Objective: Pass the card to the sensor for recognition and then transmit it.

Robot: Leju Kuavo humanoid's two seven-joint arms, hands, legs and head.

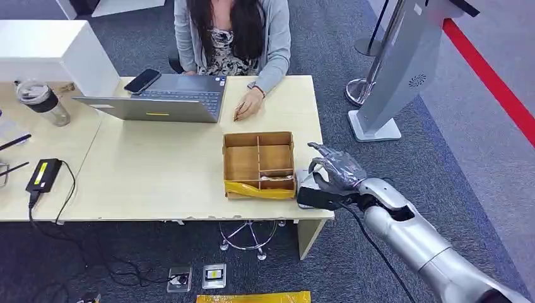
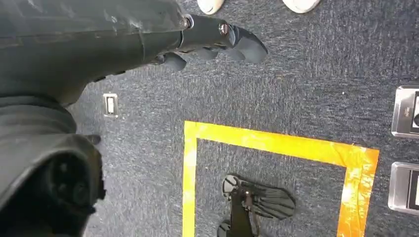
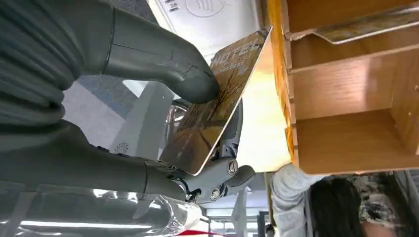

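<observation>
My right hand [image 1: 337, 172] hovers at the desk's right front corner, just right of a cardboard divider box [image 1: 235, 164]. In the right wrist view my right hand [image 3: 163, 69] pinches a brown hotel card [image 3: 217, 106] between thumb and fingers, the card tilted on edge beside the box wall [image 3: 341, 143]. A white sensor pad [image 3: 207, 19] with a round logo lies just past the card; from the head it is a pale patch [image 1: 303, 178] partly under my hand. A second card [image 3: 365, 24] lies in a box compartment. My left hand [image 2: 217, 42] hangs over the carpet, holding nothing.
A person [image 1: 233, 31] sits across the desk [image 1: 158, 183] at a laptop [image 1: 164, 98], one hand resting near the box. A phone [image 1: 142, 81], a bottle [image 1: 43, 101] and a power brick [image 1: 43, 175] lie to the left. A grey kiosk [image 1: 404, 69] stands right of the desk.
</observation>
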